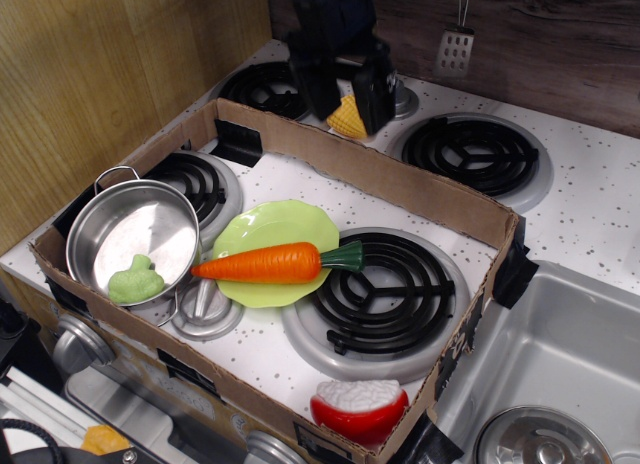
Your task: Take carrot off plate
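The long orange plastic carrot (262,264) lies untouched across the lime-green wavy plate (270,227). At twelve o'clock, the black gripper (342,94) hangs with empty, parted jaws; next it must descend onto the carrot.

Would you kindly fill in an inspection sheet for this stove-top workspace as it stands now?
Surface: white speckled stove top with coil burners, ringed by a cardboard wall.
Job's things: carrot lies across the plate, stem end over the burner.
Clutter: steel pot holding a green toy; corn cob; red-and-white toy.
Grippers: gripper behind the wall, above the corn, fingers apart, far from the carrot.
Cables: black cord at the bottom-left corner, outside the wall.
Surroundings: sink, spatula on the wall.
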Motion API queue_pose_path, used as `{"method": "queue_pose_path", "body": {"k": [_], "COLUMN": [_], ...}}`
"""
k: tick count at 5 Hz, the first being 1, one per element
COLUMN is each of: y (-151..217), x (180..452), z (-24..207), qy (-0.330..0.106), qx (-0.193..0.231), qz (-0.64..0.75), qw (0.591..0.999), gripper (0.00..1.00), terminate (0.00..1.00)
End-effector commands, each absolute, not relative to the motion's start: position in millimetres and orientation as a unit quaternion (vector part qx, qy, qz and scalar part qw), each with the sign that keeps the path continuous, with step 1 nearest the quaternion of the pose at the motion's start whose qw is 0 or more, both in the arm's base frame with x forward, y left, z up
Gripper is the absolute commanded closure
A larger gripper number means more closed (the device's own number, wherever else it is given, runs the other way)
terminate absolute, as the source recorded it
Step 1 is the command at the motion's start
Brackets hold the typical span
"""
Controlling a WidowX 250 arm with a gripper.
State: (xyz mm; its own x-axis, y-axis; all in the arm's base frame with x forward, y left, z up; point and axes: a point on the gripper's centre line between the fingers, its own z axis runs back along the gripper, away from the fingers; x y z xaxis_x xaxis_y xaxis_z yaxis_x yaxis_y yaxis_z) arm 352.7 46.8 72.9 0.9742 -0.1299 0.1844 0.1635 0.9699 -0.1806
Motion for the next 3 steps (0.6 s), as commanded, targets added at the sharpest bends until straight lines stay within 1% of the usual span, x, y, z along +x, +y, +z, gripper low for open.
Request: {"method": "queue_pose_path", "body": {"k": [1,2,3], "y": [45,43,38], "x": [346,342,327], "z": [95,101,104], "qy": [-0.135,-0.139,-0.131], "qx": [-0.057,-0.053,-0.044], "qz": [0.026,0.039,0.131], "qw": [0.989,0.988,0.982], "gripper": [0.0,0.0,0.0], "terminate": [0.0,0.0,0.0]}}
